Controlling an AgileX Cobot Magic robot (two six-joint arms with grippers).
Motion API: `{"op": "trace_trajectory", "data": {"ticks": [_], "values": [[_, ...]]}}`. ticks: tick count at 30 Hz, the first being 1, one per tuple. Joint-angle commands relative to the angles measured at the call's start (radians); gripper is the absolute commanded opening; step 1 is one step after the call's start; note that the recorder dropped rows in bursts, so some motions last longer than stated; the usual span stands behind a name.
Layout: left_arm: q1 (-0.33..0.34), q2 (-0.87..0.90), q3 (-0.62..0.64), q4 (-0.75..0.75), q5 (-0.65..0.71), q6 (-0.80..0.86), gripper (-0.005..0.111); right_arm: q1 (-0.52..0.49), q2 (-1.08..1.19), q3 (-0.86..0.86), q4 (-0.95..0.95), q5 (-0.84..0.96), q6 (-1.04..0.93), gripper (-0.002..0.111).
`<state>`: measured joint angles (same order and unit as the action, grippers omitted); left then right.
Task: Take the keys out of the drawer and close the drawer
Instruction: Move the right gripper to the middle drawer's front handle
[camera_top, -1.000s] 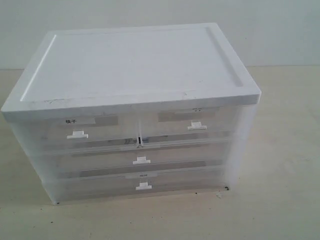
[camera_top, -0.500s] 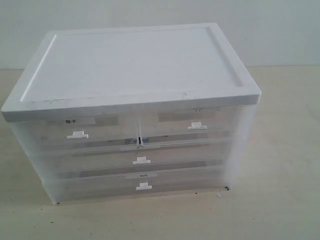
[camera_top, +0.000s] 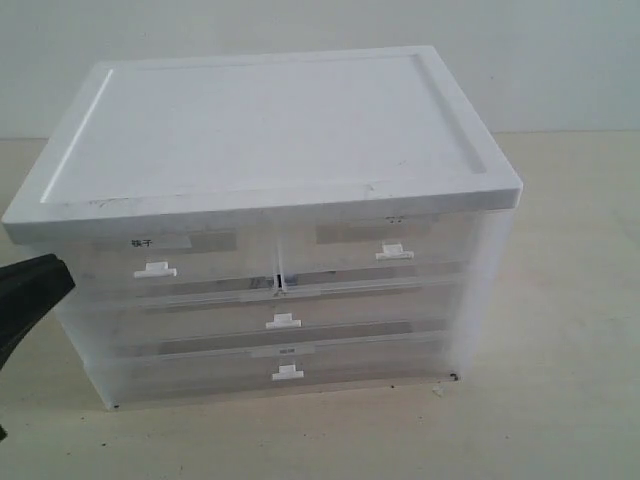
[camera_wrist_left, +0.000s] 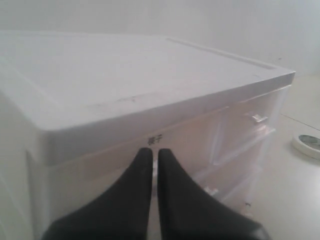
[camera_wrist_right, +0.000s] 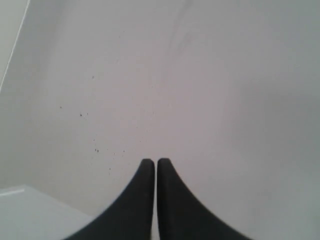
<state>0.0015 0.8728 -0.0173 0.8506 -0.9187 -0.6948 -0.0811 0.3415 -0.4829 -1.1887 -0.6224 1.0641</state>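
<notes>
Standing on a pale beige table (camera_top: 560, 300) before a plain light wall (camera_top: 560, 60), the white-topped cabinet (camera_top: 270, 140) has all its tiers pushed in. Its lowest drawer (camera_top: 290, 368) sits flush, tab handle forward; the keys cannot be made out through the translucent front. The left gripper (camera_wrist_left: 155, 155), fingers nearly touching and holding nothing, hovers near the cabinet's upper left front corner. The right gripper (camera_wrist_right: 152, 163), likewise narrowed to a slit and empty, faces a bare grey surface. A round white object (camera_wrist_left: 307, 145) lies on the table beyond the cabinet.
</notes>
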Motion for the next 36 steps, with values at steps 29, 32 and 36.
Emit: {"op": "trace_trajectory", "data": {"ticks": [29,32,36], "values": [[0.0,0.372,0.0,-0.241,-0.214,0.278,0.005,0.608,0.353,-0.099,-0.556,0.7,-0.033,0.024],[0.0,0.372,0.0,-0.241,-0.216,0.278,0.005,0.657,0.391,-0.11,-0.556,0.869,-0.045,0.024],[0.0,0.372,-0.001,-0.241,-0.216,0.278,0.005,0.75,0.467,-0.151,-0.338,1.075,-0.193,0.024]]}}
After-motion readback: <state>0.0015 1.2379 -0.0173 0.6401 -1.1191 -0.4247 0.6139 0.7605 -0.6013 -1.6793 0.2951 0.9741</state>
